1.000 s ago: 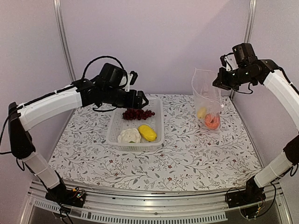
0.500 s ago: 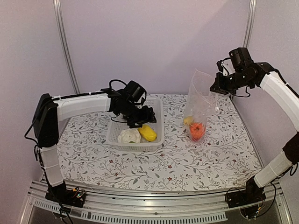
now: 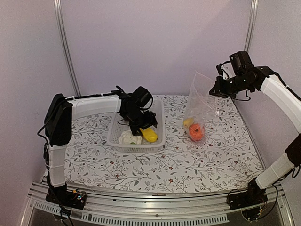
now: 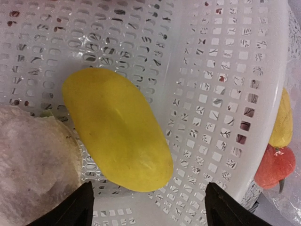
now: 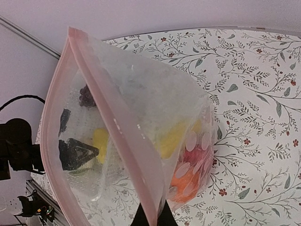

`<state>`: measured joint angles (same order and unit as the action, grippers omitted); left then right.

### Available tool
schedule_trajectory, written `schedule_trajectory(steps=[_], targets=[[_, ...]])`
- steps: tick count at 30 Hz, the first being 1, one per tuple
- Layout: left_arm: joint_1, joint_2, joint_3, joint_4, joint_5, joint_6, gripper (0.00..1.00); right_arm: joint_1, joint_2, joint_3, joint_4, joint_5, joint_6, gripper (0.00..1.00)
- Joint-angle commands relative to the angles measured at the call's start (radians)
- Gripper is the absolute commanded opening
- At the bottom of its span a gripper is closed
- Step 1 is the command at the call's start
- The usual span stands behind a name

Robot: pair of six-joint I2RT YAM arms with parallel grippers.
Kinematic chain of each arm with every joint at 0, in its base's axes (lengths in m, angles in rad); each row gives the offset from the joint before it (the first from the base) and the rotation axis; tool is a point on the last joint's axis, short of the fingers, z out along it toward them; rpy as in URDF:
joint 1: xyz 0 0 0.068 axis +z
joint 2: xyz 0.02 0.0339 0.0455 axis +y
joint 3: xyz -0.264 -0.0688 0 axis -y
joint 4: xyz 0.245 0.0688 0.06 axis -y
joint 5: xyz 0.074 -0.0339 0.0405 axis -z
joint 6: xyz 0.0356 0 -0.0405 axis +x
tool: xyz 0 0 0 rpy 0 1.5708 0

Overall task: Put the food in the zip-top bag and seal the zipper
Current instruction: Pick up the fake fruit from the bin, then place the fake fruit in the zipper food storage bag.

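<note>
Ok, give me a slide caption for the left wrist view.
Open left fingers poised over the yellow piece beside the cauliflower in the basket.

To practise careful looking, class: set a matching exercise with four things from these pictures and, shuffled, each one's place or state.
1 cauliflower
2 red pepper
3 left claw
4 right claw

A shut on the zip-top bag
B in the white basket
C open over the yellow piece
D inside the bag

Pairs: 1-B, 2-D, 3-C, 4-A

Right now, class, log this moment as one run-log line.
left end effector: open, over yellow piece in basket | right end effector: shut on zip-top bag rim | zipper: unsealed
</note>
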<state>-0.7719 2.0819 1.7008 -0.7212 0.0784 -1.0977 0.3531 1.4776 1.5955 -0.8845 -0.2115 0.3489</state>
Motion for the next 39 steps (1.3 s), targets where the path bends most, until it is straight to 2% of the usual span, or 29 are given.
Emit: schedule_trajectory(steps=[1,7,12,15,20,24,29,33,39], targets=[[0.015,0.06,0.0,-0.042,0.014,-0.074,0.81,0.003,-0.035,-0.018,0.023,-0.015,-0.011,0.0],[0.039,0.178,0.084,-0.038,0.017,-0.094,0.79,0.002,-0.043,-0.034,0.031,-0.026,-0.002,0.0],[0.059,0.218,0.164,-0.032,-0.009,-0.045,0.58,0.004,-0.054,-0.058,0.049,-0.04,0.016,0.0],[0.06,0.186,0.211,-0.032,-0.064,0.017,0.51,0.004,-0.067,-0.078,0.055,-0.04,0.027,0.0],[0.061,0.064,0.224,-0.014,-0.193,0.146,0.48,0.006,-0.094,-0.12,0.062,-0.036,0.039,0.0],[0.051,-0.088,0.151,0.152,-0.234,0.29,0.48,0.019,-0.094,-0.118,0.05,-0.033,0.038,0.0],[0.016,-0.255,0.051,0.459,-0.167,0.539,0.48,0.057,-0.071,-0.075,0.028,-0.035,0.036,0.0],[-0.039,-0.309,0.057,0.625,-0.115,0.7,0.47,0.1,-0.04,-0.009,-0.001,-0.024,0.039,0.0],[-0.125,-0.304,0.069,0.815,-0.046,0.817,0.47,0.159,0.021,0.06,-0.013,-0.042,0.058,0.0]])
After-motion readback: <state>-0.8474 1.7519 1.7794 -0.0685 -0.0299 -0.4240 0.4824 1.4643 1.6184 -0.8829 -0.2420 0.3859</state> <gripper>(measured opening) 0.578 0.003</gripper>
